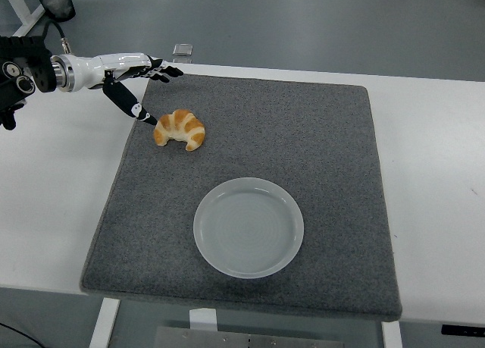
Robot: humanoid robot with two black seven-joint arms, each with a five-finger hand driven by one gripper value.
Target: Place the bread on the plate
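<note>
A golden croissant [179,129] lies on the grey mat [303,136] at its back left. A pale translucent plate [248,227] sits empty in the mat's front half, well apart from the bread. My left hand [148,90] reaches in from the left edge, palm turned down, just behind and left of the croissant. Its fingers [163,73] stretch out over the mat's back corner and the thumb [130,105] points down, its tip close beside the croissant's left end. The hand is open and holds nothing.
The white table [432,151] extends on both sides of the mat. A small clear object [182,51] stands at the table's far edge behind the hand. Grey floor lies beyond.
</note>
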